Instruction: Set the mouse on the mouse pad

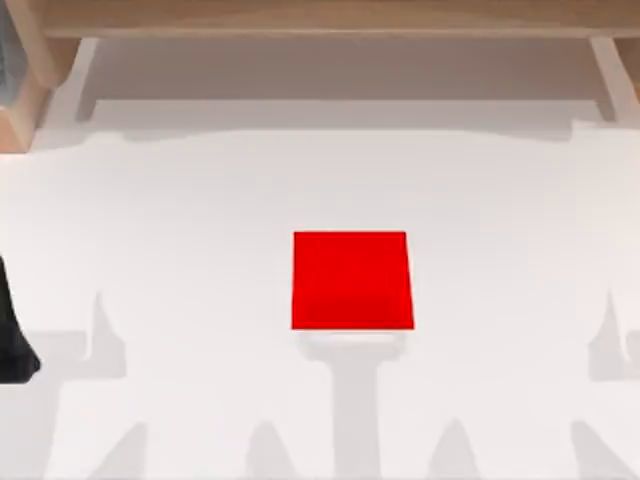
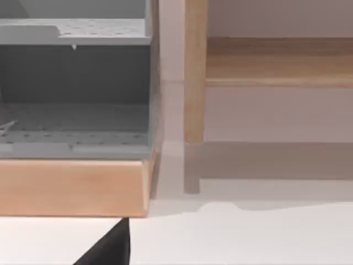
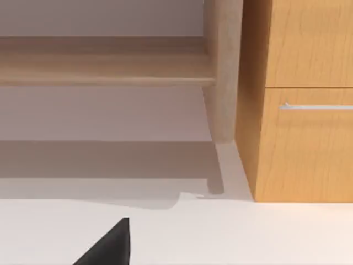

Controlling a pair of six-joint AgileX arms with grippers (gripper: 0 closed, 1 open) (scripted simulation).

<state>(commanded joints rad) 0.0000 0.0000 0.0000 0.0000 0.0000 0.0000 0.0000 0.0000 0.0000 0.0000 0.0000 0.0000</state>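
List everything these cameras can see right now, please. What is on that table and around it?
mouse pad: one, bright red, flat at the middle of the table, nothing on it
table: one, white
wooden frame: one, light wood, along the far edge of the table
shelf unit: one, grey on a wooden base, beyond the table in the left wrist view
cabinet: one, orange-brown wood with a metal handle, beyond the table in the right wrist view
left arm: one, black, at the table's left edge
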